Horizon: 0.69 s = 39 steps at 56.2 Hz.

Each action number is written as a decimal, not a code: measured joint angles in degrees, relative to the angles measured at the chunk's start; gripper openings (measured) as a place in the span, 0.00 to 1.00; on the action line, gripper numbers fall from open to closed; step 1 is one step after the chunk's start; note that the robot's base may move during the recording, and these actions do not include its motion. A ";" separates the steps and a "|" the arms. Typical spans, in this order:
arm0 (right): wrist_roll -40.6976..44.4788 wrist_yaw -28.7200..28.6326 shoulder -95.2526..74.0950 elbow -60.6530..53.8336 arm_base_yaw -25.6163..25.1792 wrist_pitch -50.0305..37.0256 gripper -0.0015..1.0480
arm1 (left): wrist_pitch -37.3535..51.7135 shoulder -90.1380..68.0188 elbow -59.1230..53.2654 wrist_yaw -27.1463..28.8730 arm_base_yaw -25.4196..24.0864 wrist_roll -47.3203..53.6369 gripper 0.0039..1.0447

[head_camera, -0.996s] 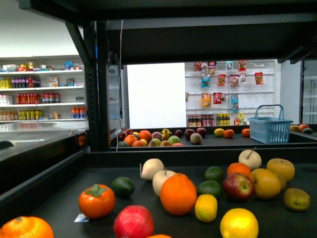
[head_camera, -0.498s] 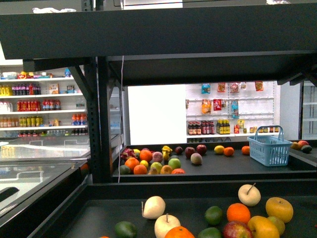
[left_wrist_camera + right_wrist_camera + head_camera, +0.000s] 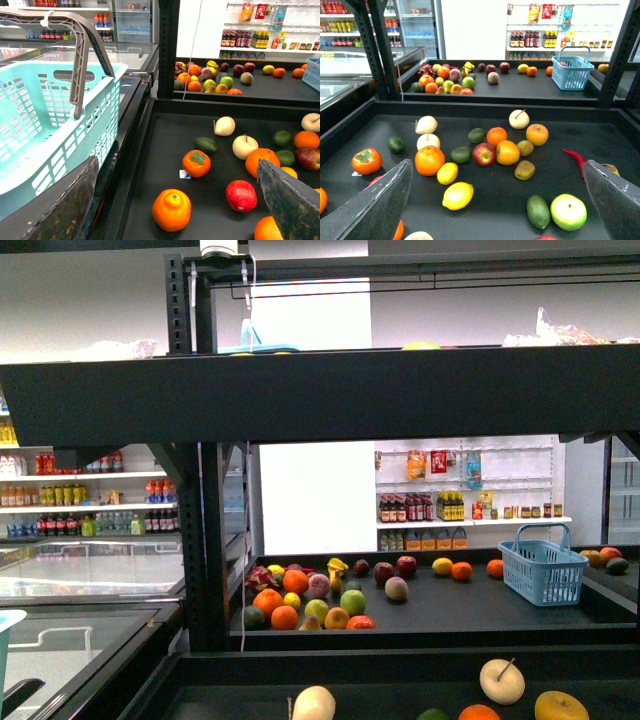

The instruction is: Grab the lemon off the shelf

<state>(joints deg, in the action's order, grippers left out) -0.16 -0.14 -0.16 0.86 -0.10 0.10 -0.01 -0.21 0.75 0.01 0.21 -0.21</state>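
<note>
Here we are at the big black metal tiered shelf point(image 3: 485, 107), and the prize shows plainly in our right wrist view: the bright yellow oval lemon point(image 3: 458, 195) lies on its side on the near part of the dark flat tray point(image 3: 492, 220), just beside a smaller, deeper-yellow oval fruit point(image 3: 447, 173) and near a round glossy orange point(image 3: 429, 160). Our right hand point(image 3: 497, 163) hangs above that tray with its two dark, flat, scuffed fingers point(image 3: 375, 210) spread wide and nothing between them. We judge that's the posture for coming down over a fruit. The lemon sits nearer one finger than the other, so a shift across looks needed first. Our left hand point(image 3: 176, 164) gapes just as wide and empty over the left end of the same tray. There a pale turquoise plastic lattice basket point(image 3: 45, 115) with a grey-brown handle sits just outside the shelf's rim, likely there to receive the fruit, though we can't tell how it's carried. The front view gives us no lemon at all: it faces the upper tier's black front panel, with only a few fruit tops low down. The tray's raised rim is there, we reckon, to keep this loose round produce from rolling off. The lemon's skin looks faintly pebbled and matte, firm enough for a squeeze. Its tapering ends could still let it squirt sideways, and the yellow neighbour may get nudged.
</note>
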 joint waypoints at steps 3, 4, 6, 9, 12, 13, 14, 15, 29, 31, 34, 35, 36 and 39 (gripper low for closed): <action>0.00 -0.04 0.00 0.00 -0.02 0.00 0.98 | 0.00 0.00 0.00 0.00 0.00 0.00 0.93; 0.00 -0.02 0.00 0.00 0.00 0.00 0.98 | 0.00 0.00 0.00 0.00 0.00 0.00 0.93; 0.00 -0.02 0.00 0.00 0.00 0.00 0.98 | 0.00 0.00 0.00 0.00 0.00 0.00 0.93; 0.00 -0.02 0.00 0.00 -0.02 0.00 0.98 | -1.44 -0.44 0.37 -1.70 -0.42 -2.34 0.93; 0.00 -0.04 0.00 0.00 -0.02 0.00 0.98 | -5.95 -3.32 1.57 -6.73 -1.16 -11.82 0.93; 0.00 -0.02 0.00 0.00 0.00 0.00 0.98 | -5.88 -4.66 1.70 -8.17 -1.68 -14.95 0.93; 0.00 -0.02 0.00 0.00 -0.02 0.00 0.98 | -5.25 -6.27 2.32 -10.45 -2.67 -18.95 0.93; 0.00 -0.02 0.00 0.00 -0.02 0.00 0.98 | -4.83 -7.61 2.93 -11.67 -3.52 -20.94 0.93; 0.00 -0.02 0.00 0.00 0.00 0.00 0.98 | 4.59 -36.09 23.41 -33.20 -26.58 -43.21 0.93; 0.00 -0.02 0.00 0.00 0.00 0.00 0.98 | 4.94 -40.19 26.91 -35.06 -29.22 -46.75 0.93; 0.00 -0.02 0.00 0.00 -0.02 0.00 0.98 | 4.94 -45.83 31.82 -37.53 -32.22 -50.80 0.93; 0.00 -0.02 0.00 0.00 -0.02 0.00 0.98 | 4.96 -47.63 33.40 -38.25 -33.00 -52.35 0.93; 0.00 -0.02 0.00 0.00 -0.02 0.00 0.98 | 5.14 -49.31 34.82 -38.88 -33.66 -53.46 0.93; 0.00 -0.04 0.00 0.00 -0.02 0.00 0.98 | 5.25 -53.99 38.91 -39.50 -35.28 -56.06 0.93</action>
<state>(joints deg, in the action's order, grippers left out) -0.16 -0.19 -0.16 0.86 -0.12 0.10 5.23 -54.19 39.66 -39.48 -35.07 -56.27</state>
